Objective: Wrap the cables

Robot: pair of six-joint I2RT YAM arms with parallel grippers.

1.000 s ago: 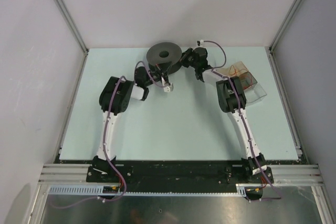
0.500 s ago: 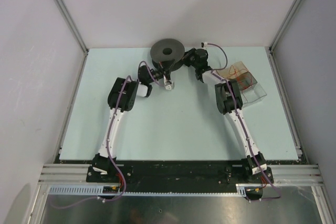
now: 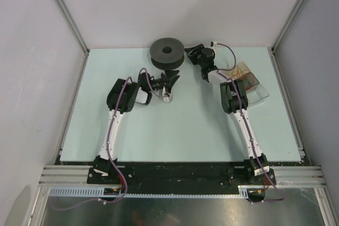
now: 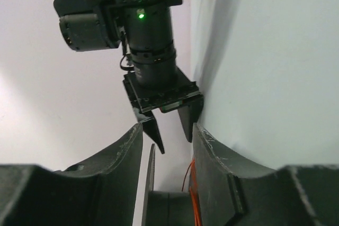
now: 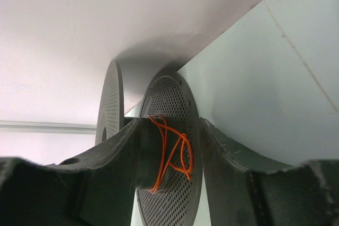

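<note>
The pale green table (image 3: 185, 130) carries a dark spool (image 3: 167, 52) at its far edge. The right wrist view, unlike the overhead one, shows the cables (image 5: 172, 154) looped round its core. The left gripper (image 3: 172, 76) and the right gripper (image 4: 175, 142) both stand spread, empty.

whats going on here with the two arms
Two arms are at a dark spool near the far edge of the table. Thin orange cable is looped round its hub. The left hand and right hand sit close to it, both open, gripping nothing visible. More red cable lies in a clear box on the right.
</note>
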